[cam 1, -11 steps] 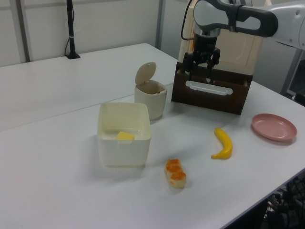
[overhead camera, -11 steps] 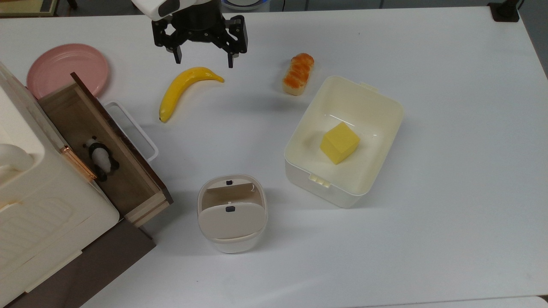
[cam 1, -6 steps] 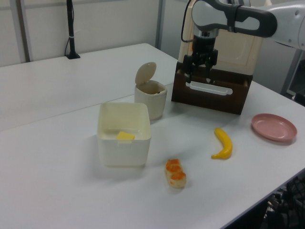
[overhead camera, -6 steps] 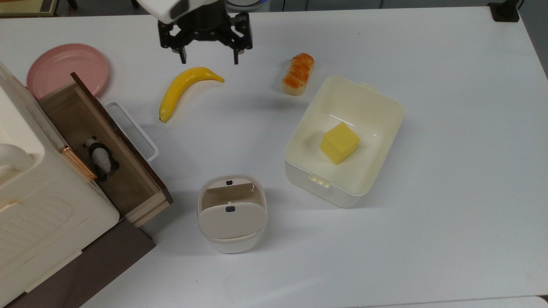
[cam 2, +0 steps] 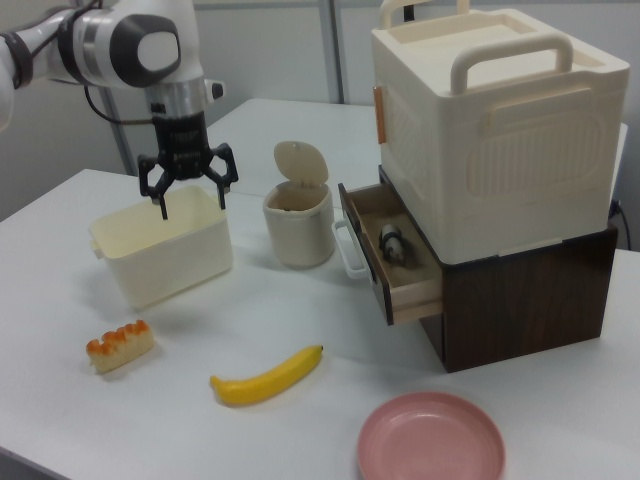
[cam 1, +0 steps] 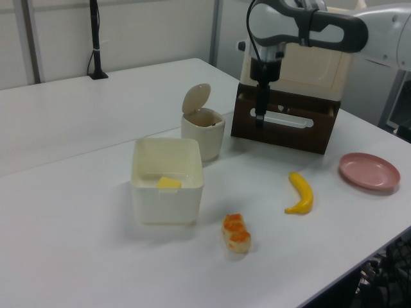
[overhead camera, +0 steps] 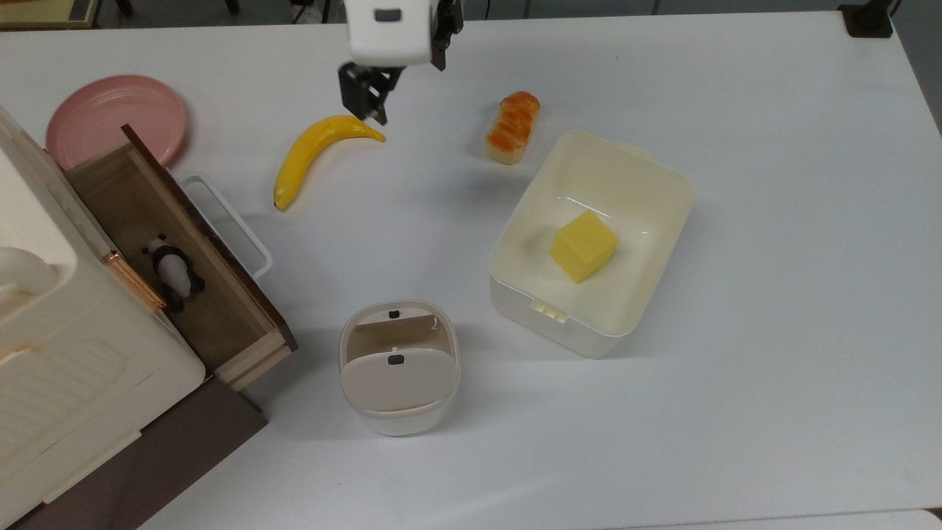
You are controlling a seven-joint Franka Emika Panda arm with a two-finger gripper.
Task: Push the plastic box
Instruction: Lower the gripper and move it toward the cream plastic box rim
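text: none legible | labels: none | brands: none | numbers: none

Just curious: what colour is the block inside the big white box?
Yellow. The block in the plastic box shows best in the top view.

In the top view, the plastic box (overhead camera: 593, 243) sits mid-tabletop (overhead camera: 773, 221) with 1 cube (overhead camera: 584, 245) inside. The bread (overhead camera: 513, 126) lies just off its far-left corner, the banana (overhead camera: 318, 152) further left, the bin (overhead camera: 399, 366) toward the near edge, the plate (overhead camera: 110, 118) and cabinet (overhead camera: 81, 353) at the left edge.
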